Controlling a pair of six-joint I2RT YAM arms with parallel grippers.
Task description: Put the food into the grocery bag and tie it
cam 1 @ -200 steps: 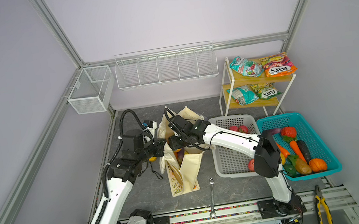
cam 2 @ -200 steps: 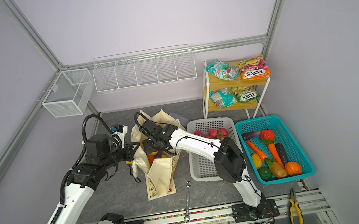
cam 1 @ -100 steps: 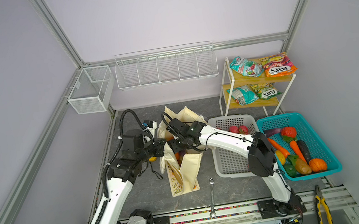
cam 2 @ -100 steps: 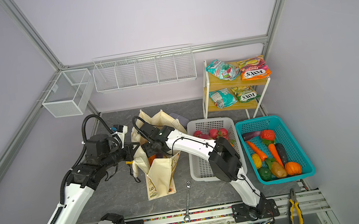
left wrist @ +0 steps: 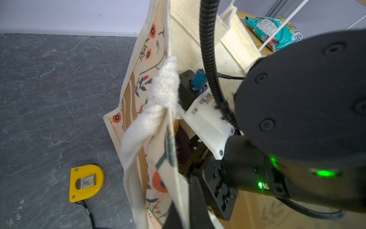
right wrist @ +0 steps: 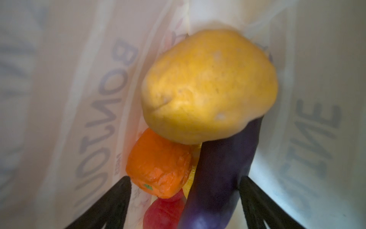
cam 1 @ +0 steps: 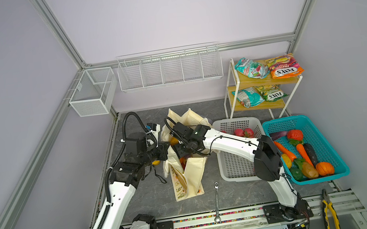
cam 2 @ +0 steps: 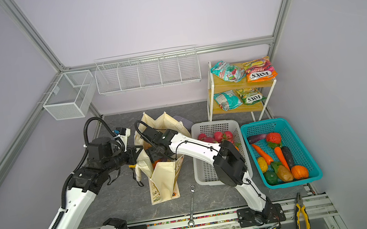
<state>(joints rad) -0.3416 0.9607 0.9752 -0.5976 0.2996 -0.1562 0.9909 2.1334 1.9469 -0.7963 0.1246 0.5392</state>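
The cream grocery bag (cam 1: 192, 174) (cam 2: 162, 181) stands open in both top views. My left gripper (cam 1: 164, 153) (left wrist: 184, 210) is shut on the bag's rim beside its white handle (left wrist: 164, 89). My right gripper (cam 1: 181, 150) (right wrist: 185, 179) reaches down inside the bag and is open. Below it lies food: a yellow-tan potato (right wrist: 208, 85), an orange (right wrist: 158, 164), a red apple (right wrist: 164, 214) and a purple eggplant (right wrist: 217, 174), which stands between the spread fingers.
To the right stand a grey basket (cam 1: 240, 160) holding pink fruit (cam 1: 243, 132) and a teal basket (cam 1: 320, 177) of vegetables. Snack packets (cam 1: 284, 69) lie on the rack at the back right. A wrench (cam 1: 217, 200), pliers (cam 1: 328, 206) and a yellow tape measure (left wrist: 86, 182) lie on the floor.
The right arm has moved slightly down into the bag. The left arm and the bag have stayed in place.
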